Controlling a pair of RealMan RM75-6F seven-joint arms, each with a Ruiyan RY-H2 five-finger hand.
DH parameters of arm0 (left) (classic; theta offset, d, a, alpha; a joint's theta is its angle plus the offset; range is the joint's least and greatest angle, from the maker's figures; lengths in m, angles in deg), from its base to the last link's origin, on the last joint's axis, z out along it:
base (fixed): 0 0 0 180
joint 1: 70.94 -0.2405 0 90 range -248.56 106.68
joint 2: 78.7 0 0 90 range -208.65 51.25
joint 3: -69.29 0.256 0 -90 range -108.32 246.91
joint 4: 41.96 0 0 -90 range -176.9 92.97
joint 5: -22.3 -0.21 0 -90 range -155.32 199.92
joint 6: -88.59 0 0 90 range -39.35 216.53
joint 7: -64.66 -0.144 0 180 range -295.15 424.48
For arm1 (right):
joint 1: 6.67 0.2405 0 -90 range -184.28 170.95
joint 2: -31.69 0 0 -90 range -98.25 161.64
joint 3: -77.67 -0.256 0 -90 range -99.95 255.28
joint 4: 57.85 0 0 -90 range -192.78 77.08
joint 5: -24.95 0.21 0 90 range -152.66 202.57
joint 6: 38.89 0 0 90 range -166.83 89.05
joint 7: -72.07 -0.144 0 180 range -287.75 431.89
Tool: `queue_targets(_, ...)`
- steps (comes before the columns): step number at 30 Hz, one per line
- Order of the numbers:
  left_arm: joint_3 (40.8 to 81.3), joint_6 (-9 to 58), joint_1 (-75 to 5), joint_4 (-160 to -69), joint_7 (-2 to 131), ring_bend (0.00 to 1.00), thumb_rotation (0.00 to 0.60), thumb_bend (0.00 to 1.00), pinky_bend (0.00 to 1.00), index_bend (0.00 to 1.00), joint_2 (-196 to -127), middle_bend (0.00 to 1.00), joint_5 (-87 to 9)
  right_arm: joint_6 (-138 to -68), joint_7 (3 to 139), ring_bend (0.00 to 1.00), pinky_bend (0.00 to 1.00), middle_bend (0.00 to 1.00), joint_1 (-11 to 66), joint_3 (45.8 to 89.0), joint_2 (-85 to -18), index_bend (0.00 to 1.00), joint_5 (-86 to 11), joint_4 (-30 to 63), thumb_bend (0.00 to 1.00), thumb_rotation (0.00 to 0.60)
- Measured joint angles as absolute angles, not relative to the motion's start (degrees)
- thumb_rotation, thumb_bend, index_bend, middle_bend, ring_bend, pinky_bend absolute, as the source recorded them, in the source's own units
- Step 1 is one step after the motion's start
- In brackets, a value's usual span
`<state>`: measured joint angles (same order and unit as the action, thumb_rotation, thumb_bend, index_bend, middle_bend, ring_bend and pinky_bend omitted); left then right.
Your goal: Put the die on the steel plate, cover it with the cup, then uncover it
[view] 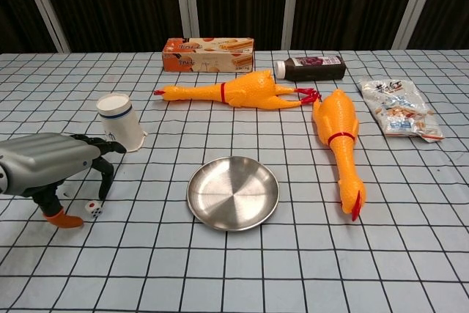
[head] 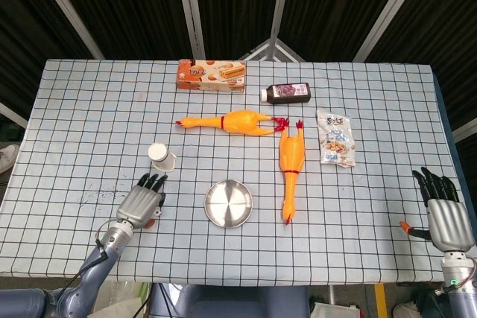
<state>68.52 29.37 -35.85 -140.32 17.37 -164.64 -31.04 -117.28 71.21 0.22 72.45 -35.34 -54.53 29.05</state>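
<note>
Under left hand (view: 51, 166), fingers spread, empty | die (view: 93, 209) visible overhead | right hand (head: 445, 210) loose, chest-unseen

Checked-cloth table (head: 89, 109) bears: steel plate (view: 233, 192), die (view: 93, 210), cup (view: 121, 122), two rubber chickens (view: 242, 91), biscuit box (view: 208, 54), bottle (view: 311, 67), snack bag (view: 399, 108).

Head view: high above the near edge, looking steeply down, far enough to take in the whole table (head: 74, 109) and dark slatted backdrop. Chest view: lower, but well above the table, facing forward, much closer. Shared: plate (head: 228, 203) (view: 233, 193), cup (head: 161, 156) (view: 120, 122), left hand (head: 141, 200) (view: 45, 163).
</note>
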Motion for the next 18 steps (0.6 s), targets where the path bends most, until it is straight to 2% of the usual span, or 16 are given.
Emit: queue_targets(18, 69.49, 28.67, -35.37, -139.27, 18.57, 0.0, 0.6, 0.35, 0.0, 0.52, -165.45, 0.06, -31.67, -117.02, 70.72, 0.09, 0.0, 0.0, 0.24, 72.55, -35.12, 0.05, -54.61, 29.33, 0.02, 0.6)
